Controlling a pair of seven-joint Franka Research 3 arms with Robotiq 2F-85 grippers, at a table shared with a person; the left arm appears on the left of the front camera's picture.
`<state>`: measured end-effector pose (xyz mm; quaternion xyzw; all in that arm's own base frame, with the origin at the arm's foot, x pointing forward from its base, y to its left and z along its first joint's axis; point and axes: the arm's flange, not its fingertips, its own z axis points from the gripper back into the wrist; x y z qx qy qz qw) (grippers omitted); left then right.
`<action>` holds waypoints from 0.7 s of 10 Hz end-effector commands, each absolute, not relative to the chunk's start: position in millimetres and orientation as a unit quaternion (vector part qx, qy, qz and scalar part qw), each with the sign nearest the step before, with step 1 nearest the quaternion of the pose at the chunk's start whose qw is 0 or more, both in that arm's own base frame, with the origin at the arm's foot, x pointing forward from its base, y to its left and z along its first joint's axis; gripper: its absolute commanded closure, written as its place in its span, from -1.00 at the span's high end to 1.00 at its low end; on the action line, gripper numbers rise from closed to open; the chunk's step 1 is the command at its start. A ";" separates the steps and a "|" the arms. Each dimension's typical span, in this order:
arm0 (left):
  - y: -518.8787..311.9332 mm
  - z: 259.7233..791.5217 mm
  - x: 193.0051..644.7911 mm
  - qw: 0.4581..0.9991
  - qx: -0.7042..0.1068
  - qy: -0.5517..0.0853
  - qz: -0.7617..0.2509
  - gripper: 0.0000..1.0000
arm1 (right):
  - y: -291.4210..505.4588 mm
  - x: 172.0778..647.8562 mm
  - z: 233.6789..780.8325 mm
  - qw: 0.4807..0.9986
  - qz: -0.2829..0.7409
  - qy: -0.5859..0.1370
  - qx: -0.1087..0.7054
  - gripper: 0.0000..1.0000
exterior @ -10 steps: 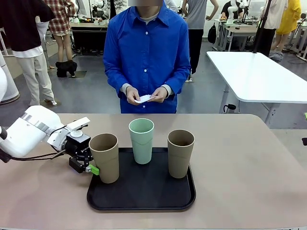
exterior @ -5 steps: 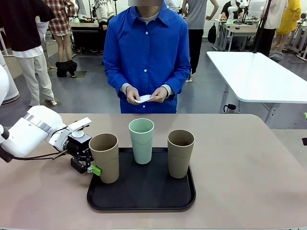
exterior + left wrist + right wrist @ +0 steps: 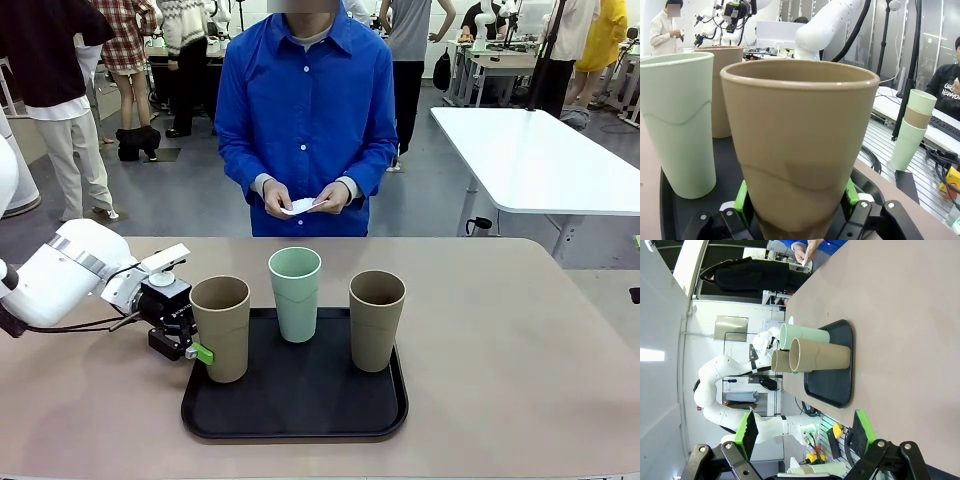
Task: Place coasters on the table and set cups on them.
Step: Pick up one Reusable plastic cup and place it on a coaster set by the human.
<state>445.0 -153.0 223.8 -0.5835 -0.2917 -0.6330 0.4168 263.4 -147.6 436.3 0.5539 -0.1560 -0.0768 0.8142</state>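
Pinching the tray's (image 3: 300, 433) 9-o'clock tan cup (image 3: 222, 325) near its base, left gripper (image 3: 204, 351) suits something seemingly light, stiff, smooth; right gripper (image 3: 805, 432) gapes empty.

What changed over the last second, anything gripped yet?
The left gripper shut on the left tan cup, low on its body, and nudged it slightly toward the robot's right on the tray. Unchanged: the mint cup and the right tan cup stand on the tray, the person's hands hold the coasters, and the right gripper is open.
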 end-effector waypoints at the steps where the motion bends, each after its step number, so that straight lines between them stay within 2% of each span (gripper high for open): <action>1: -145.1 265.8 433.6 0.448 -0.567 -0.323 -0.611 -0.48 | -146.7 264.5 436.7 0.812 -0.076 -0.156 0.557 1.00; 4: -124.8 356.2 426.9 0.495 -0.520 -0.412 -0.561 -0.48 | -146.7 264.5 436.7 0.812 -0.076 -0.156 0.557 1.00; 6: -124.3 389.3 439.7 0.558 -0.489 -0.390 -0.545 -0.48 | -146.7 264.5 436.7 0.812 -0.076 -0.156 0.557 1.00; 7: -124.3 401.1 442.9 0.569 -0.486 -0.382 -0.543 -0.48 | -146.7 264.5 436.7 0.812 -0.076 -0.156 0.557 1.00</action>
